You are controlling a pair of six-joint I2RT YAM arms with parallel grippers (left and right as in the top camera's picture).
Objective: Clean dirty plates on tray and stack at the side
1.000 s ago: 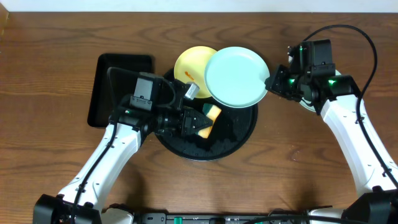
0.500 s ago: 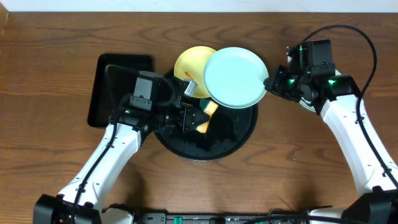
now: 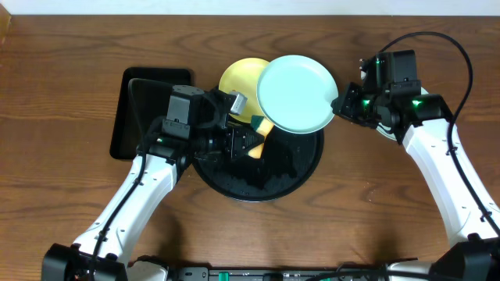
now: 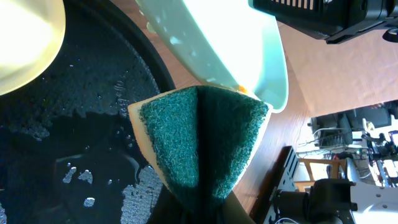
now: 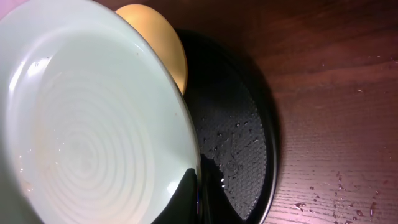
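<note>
My right gripper (image 3: 341,101) is shut on the right rim of a pale mint-blue plate (image 3: 297,95) and holds it tilted above the round black tray (image 3: 297,176). In the right wrist view the fingers (image 5: 194,186) pinch the plate's rim (image 5: 81,124). My left gripper (image 3: 248,144) is shut on a yellow sponge with a green scouring face (image 4: 199,143). The sponge touches the plate's lower edge (image 4: 211,37), by a small orange smear. A pale yellow plate (image 3: 237,78) lies on the tray's far left rim. A third plate is not clearly in view.
A smaller rectangular black tray (image 3: 129,117) lies left of the round tray, under my left arm. The round tray's surface (image 4: 93,99) is wet with foam patches. Brown wood tabletop (image 3: 375,203) surrounds both trays. A pale sliver (image 3: 381,133) shows under my right arm.
My left gripper has moved the sponge a little further toward the mint-blue plate's near-left edge. The right gripper and plate have barely moved.
</note>
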